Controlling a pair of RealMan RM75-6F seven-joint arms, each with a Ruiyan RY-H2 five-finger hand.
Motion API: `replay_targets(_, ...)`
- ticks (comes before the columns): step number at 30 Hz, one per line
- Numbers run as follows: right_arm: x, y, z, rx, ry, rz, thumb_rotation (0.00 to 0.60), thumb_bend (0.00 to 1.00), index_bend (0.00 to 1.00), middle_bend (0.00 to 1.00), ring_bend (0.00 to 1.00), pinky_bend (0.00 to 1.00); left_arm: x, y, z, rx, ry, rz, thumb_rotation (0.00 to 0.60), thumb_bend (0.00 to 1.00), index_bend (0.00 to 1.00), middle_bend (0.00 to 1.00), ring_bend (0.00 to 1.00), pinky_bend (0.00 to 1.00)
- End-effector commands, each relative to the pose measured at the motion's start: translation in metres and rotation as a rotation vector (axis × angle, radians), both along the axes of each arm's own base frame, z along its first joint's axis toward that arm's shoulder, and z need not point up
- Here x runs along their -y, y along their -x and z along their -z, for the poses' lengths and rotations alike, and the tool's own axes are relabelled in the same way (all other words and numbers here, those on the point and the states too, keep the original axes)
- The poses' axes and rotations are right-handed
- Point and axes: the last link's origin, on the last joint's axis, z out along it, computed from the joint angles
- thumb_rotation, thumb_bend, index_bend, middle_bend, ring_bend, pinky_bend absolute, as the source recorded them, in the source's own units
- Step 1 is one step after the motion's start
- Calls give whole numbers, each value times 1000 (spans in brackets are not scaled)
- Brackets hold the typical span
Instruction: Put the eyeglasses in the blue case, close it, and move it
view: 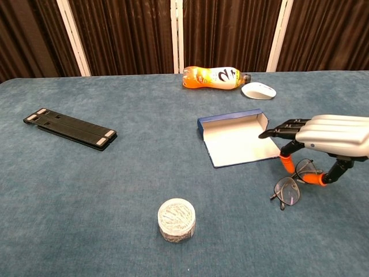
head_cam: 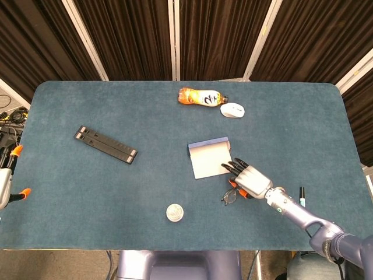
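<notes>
The eyeglasses (head_cam: 231, 194) (view: 293, 183) lie flat on the blue cloth, just right of and nearer than the blue case (head_cam: 208, 157) (view: 237, 138). The case lies open, its pale inside facing up. My right hand (head_cam: 249, 177) (view: 330, 135) hovers low over the glasses, palm down, with its fingers stretched toward the case. Two orange fingertips (view: 286, 164) reach down on either side of the farther lens without closing on it. At the far left edge of the head view, only a sliver of my left hand (head_cam: 4, 185) shows, fingers apart and holding nothing.
An orange drink bottle (head_cam: 200, 97) and a white mouse (head_cam: 232, 109) lie at the back. A black folded stand (head_cam: 105, 144) is at the left. A round tub of cotton swabs sits near the front edge. A dark pen (head_cam: 302, 195) lies right of my forearm.
</notes>
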Motion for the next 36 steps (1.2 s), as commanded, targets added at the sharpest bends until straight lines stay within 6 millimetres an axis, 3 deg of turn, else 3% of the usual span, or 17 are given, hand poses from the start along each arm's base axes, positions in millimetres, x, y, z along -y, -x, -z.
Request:
replay_targets(1,0,0,2,-2,-4,-5,600,321,507,11,0,0,0,0,0,1,1,-1,600,0,0,0,0,0)
replay_targets(15,1,1,9,-15,-5,-9,600,359,522,13,0,0,0,1,1,0,5,-3,600,0,0,0,0,0)
replay_targets(27,2,5,12,-4,-5,22,600,402,599,26,0,0,-1,2,3,-3,11,-11,600,0,0,0,0,0)
replay_targets(36,8,-4,10,64,22,59,600,418,626,41,0,0,-1,1,3,0,13,-12,600,0,0,0,0,0)
